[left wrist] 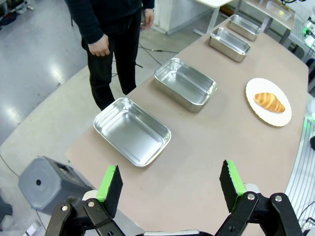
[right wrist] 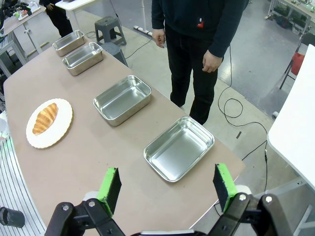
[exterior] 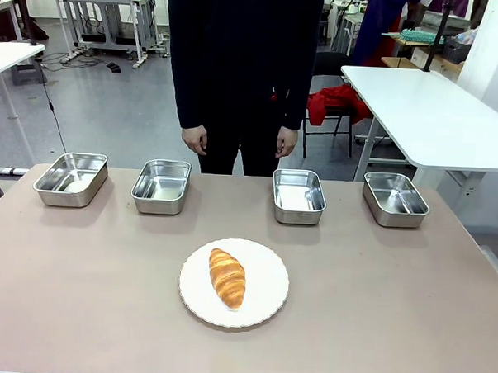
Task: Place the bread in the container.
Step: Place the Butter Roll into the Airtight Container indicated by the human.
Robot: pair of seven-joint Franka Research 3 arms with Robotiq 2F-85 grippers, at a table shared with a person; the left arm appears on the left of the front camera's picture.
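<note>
Left fingers (left wrist: 110,189) are wide apart with nothing between them, hovering over the left end of the bench (left wrist: 197,162), just short of the far-left container (left wrist: 132,132). Right fingers (right wrist: 224,186) are the same: spread, gripping nothing, over the opposite bench end near the far-right container (right wrist: 179,147). Bread (exterior: 227,277) lies on the white scalloped plate (exterior: 266,270), long axis running near-to-far, a bit left of plate centre. The plate sits mid-width on the robot's side of the bench. Four steel containers stand in a row along the far edge, the inner-left container (exterior: 161,185) and inner-right container (exterior: 298,195) between the two end ones. All four are well apart from the plate, with bare shiny bottoms showing. The plate is roughly opposite the gap between the two inner ones. A person in dark clothes stands at the far side behind that gap, one hand (exterior: 195,139) and the other hand (exterior: 286,142) hanging down, touching nothing.
</note>
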